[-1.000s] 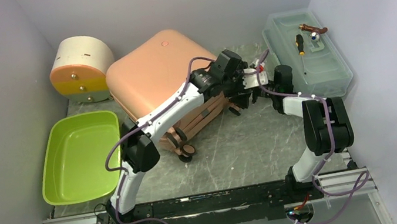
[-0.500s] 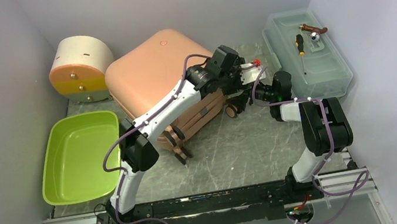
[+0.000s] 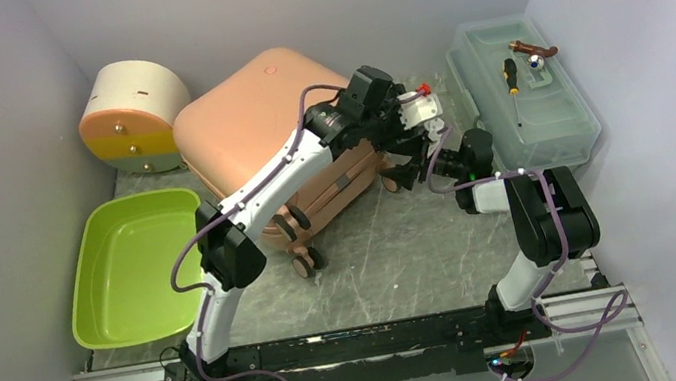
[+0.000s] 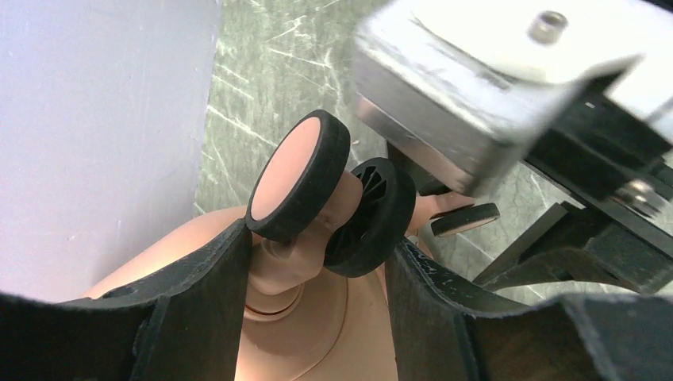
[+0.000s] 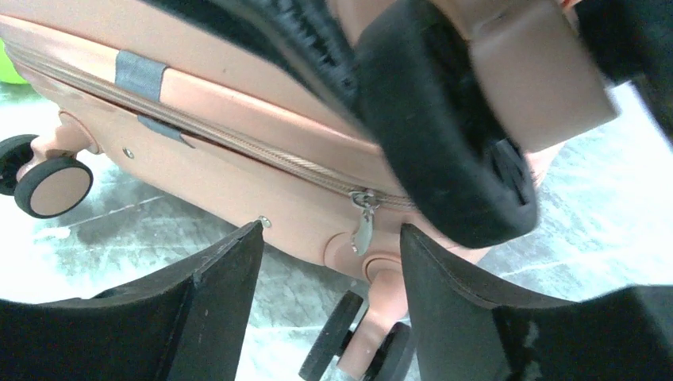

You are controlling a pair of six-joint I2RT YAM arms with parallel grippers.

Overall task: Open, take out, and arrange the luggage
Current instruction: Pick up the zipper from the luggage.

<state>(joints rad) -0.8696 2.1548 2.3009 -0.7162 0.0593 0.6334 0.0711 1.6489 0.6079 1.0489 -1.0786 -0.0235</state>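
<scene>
Left gripper: we find it pinching a twin black-rimmed caster at the case's upper right corner, one finger against each wheel.
Right gripper: fingers spread, nothing between them; low beside the case's right end, facing the zip.
Salmon-pink hard-shell suitcase: back centre of the grey-green marbled tabletop, wheeled end toward the arm bases.
Zip: shut along the stretch we can see, metal puller hanging.
Neighbours: cream half-round box just beside at left; translucent plastic toolbox near at right.
</scene>
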